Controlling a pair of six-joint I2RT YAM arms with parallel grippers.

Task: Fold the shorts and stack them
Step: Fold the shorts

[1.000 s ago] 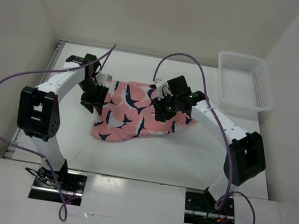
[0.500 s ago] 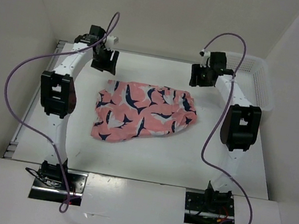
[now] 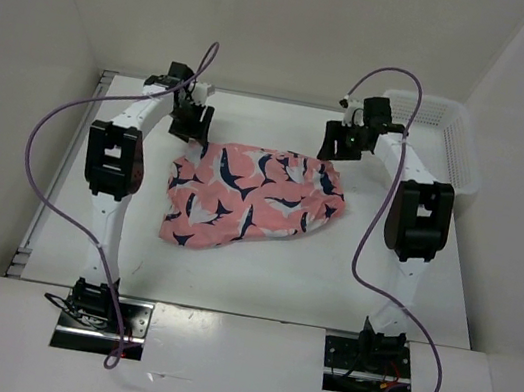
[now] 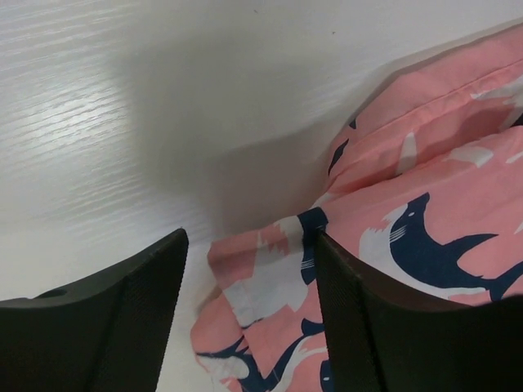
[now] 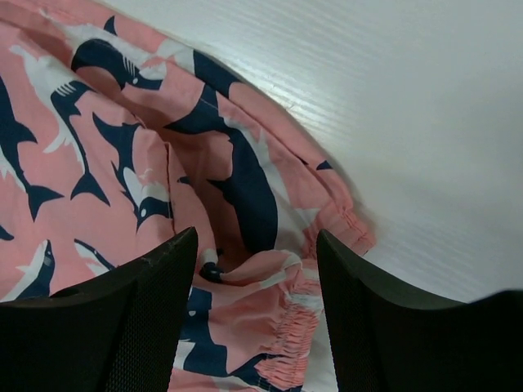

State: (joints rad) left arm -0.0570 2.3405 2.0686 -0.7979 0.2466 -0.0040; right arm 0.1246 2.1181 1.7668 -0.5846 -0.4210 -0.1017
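Observation:
The salmon-pink shorts with dark navy and white shapes lie rumpled on the white table, in the middle. My left gripper is open just above the shorts' far left corner; the left wrist view shows that corner between the black fingers. My right gripper is open above the far right corner; the right wrist view shows the gathered waistband between its fingers. Neither gripper holds cloth.
A white plastic mesh basket stands at the far right, partly hidden by the right arm. White walls enclose the table on the left, back and right. Purple cables loop over both arms.
Both arms swung from over the shorts to the far edge. Since half a second ago both grippers have come down and inward, to the shorts' far corners. The shorts have not moved.

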